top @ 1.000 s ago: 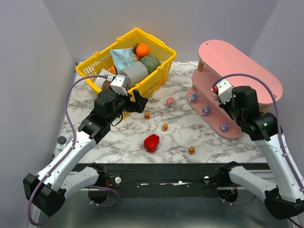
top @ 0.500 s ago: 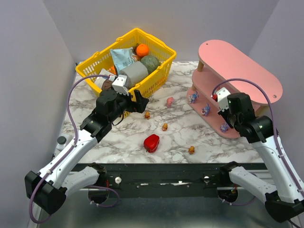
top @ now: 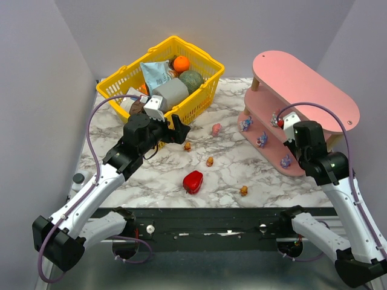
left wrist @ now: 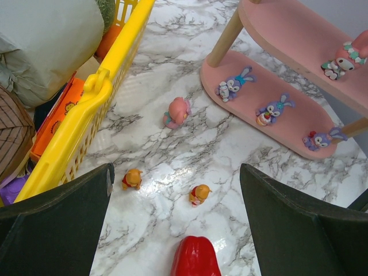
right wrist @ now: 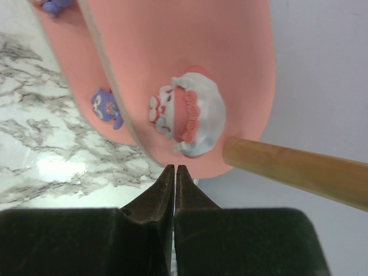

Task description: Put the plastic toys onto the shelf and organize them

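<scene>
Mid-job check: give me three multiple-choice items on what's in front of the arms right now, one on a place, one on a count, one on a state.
1. Where does the red pepper lie?
A. In a basket
B. Inside a bowl
C. On the table, near its front edge

2. How many purple-blue toys stand on the shelf's lowest board?
A. One
B. Three
C. Six

3. How do the right jaws stand?
A. Shut on nothing
B. Shut on a toy
C. Wide open

Answers:
1 C: the pepper rests on bare marble.
2 B: the left wrist view shows three in a row along that board.
3 A: the right wrist view shows them pressed together, with the pink-and-white toy free on the board beyond.
</scene>
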Motion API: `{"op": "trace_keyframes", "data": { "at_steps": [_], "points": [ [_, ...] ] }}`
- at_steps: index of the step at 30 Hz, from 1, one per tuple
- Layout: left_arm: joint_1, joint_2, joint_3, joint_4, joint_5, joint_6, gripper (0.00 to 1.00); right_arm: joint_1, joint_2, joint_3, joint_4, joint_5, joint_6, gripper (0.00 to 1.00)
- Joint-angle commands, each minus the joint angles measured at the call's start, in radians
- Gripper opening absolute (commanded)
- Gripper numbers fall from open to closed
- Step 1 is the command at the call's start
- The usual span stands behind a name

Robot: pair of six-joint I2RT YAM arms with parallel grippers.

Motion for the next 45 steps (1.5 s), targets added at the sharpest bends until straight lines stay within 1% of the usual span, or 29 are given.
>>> {"op": "trace_keyframes", "data": {
  "at_steps": [1, 8, 12, 17, 24, 31, 36, 45],
  "points": [
    [0.006, 0.001, 0.015, 0.024, 0.024, -0.004, 0.99, -0.024, -0.015, -0.014, 0.077, 0.067, -0.023, 0.11],
    [0.006, 0.004, 0.010, 0.030, 0.033, -0.008, 0.99, -0.046, 0.000, -0.007, 0.125, 0.061, -0.027, 0.14],
    [0.006, 0.002, 0.010, 0.029, 0.029, -0.005, 0.99, -0.049, 0.000, 0.012, 0.128, 0.049, -0.018, 0.14],
    [0.006, 0.001, 0.006, 0.027, 0.027, -0.005, 0.99, -0.050, 0.005, 0.103, 0.059, -0.057, 0.020, 0.15],
    [0.006, 0.002, 0.006, 0.024, 0.024, -0.002, 0.99, -0.050, 0.011, 0.124, 0.036, -0.056, 0.036, 0.12],
    [0.006, 0.012, 0.007, 0.026, 0.022, -0.002, 0.99, -0.049, 0.005, 0.115, -0.025, -0.243, 0.059, 0.11],
    [0.006, 0.032, 0.021, 0.035, 0.033, -0.004, 0.99, -0.049, -0.014, 0.059, -0.024, -0.238, 0.055, 0.11],
    [0.006, 0.070, 0.043, 0.058, 0.048, -0.008, 0.99, -0.052, -0.040, -0.049, 0.056, -0.149, 0.042, 0.10]
  ]
}}
